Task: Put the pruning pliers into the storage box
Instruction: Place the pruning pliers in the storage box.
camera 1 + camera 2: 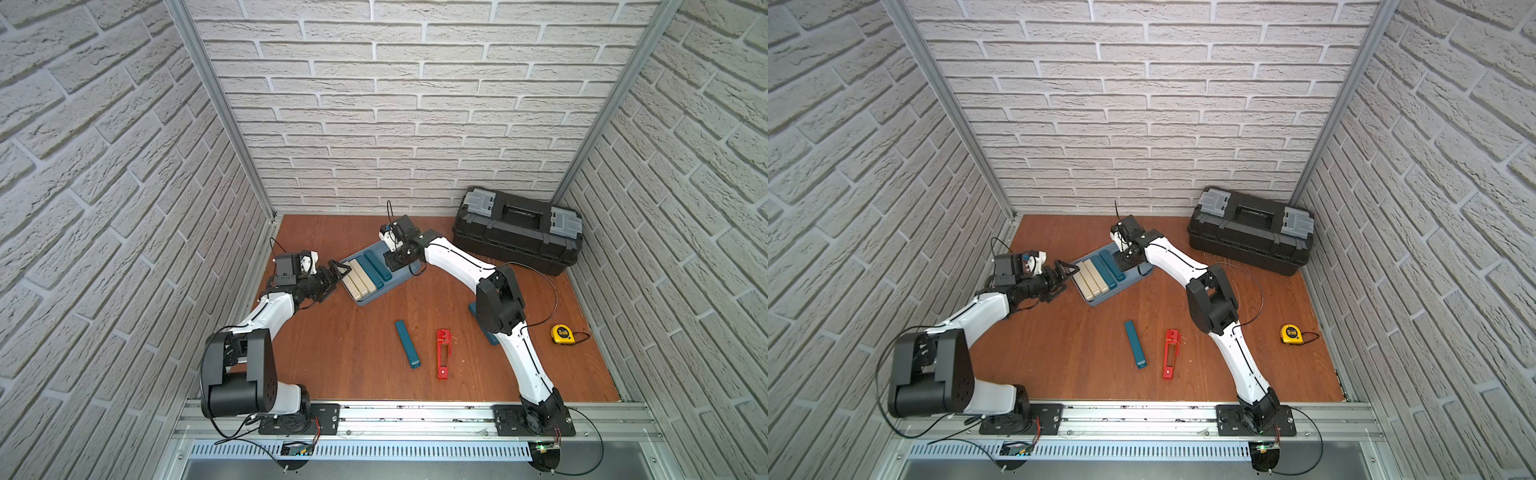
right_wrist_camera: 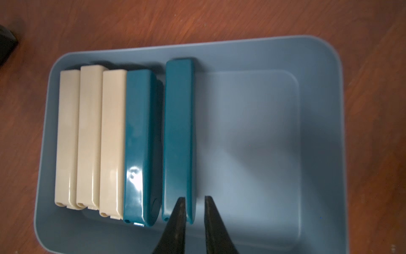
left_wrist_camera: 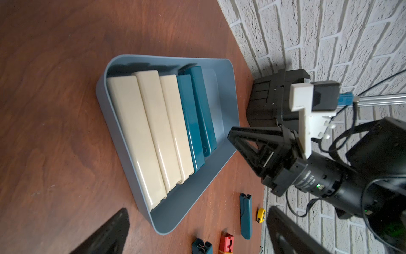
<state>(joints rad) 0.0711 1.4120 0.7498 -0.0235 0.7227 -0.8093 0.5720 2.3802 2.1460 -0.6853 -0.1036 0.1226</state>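
The left gripper (image 1: pixel 340 279), wide open and empty, sits beside the light blue plastic storage box (image 2: pixel 252 132), which holds three beige and two teal pruning pliers (image 2: pixel 90 136). The right gripper (image 2: pixel 194 198) hovers above it, jaws narrowly apart and empty. A teal bar (image 1: pixel 407 344), a red slotted bar (image 1: pixel 443 353) and a yellow tape measure (image 1: pixel 561 334), its label unreadable, lie on the red-brown wood table (image 1: pixel 353 365).

Storage box (image 2: pixel 252 132): a shallow light blue tray with rounded corners and low walls, lying askew on the desk (image 1: pixel 353 353). Inside, toward one end wall, three beige pliers (image 2: pixel 90 136) lie flat side by side, touching. A teal piece (image 2: pixel 138 143) lies against the third, and a second teal piece (image 2: pixel 178 136), seemingly on its narrow edge, stands just beside it. Outside the box, a loose teal piece (image 1: pixel 407 343) and the thinner red slotted piece (image 1: pixel 443 353) lie flat on the desk, near each other. A fourth teal piece (image 1: pixel 473 309) also lies on the desk.
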